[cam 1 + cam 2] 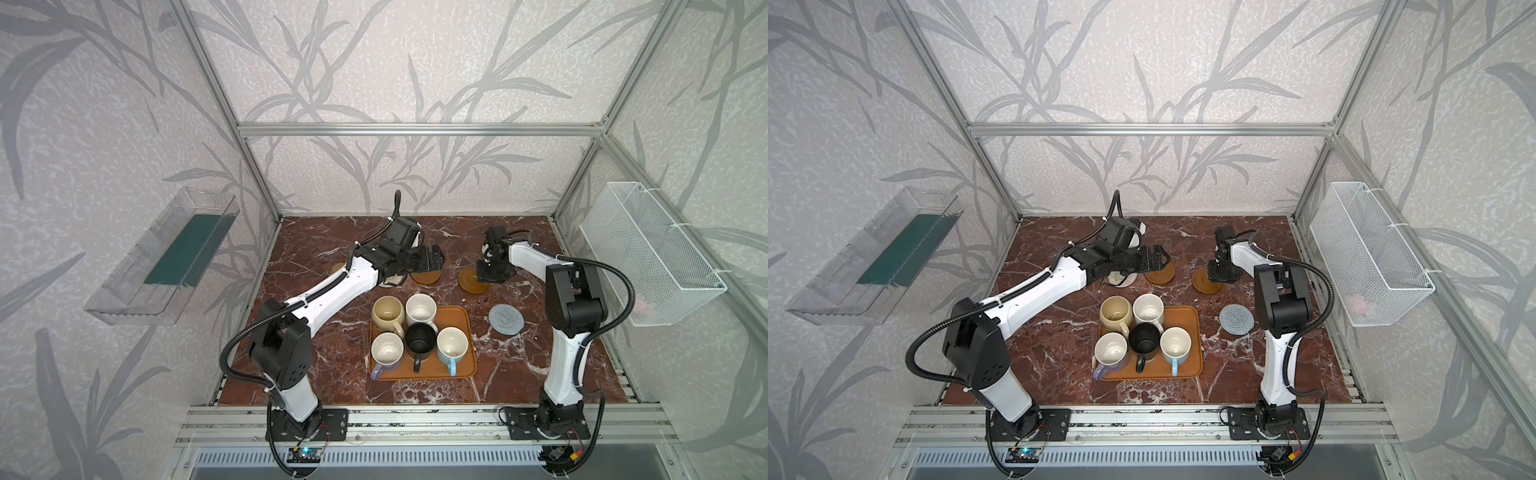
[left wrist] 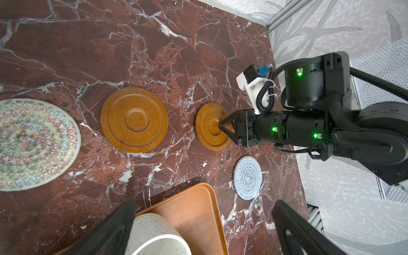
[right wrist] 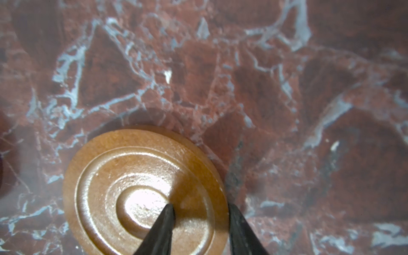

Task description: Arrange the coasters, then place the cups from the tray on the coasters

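We note left pincer (image 2: 204, 201) spread wide; right pincer (image 3: 200, 206) straddles the rim of a wooden coaster (image 3: 123, 176) on the table (image 3: 287, 88); grip we cannot tell.

Marble table (image 1: 519, 365): tray (image 1: 459, 318), coasters (image 1: 506, 319).

Note white link shells, black joint housings and black corrugated conduit on your left arm (image 1: 332, 291) and right arm (image 1: 563, 374).
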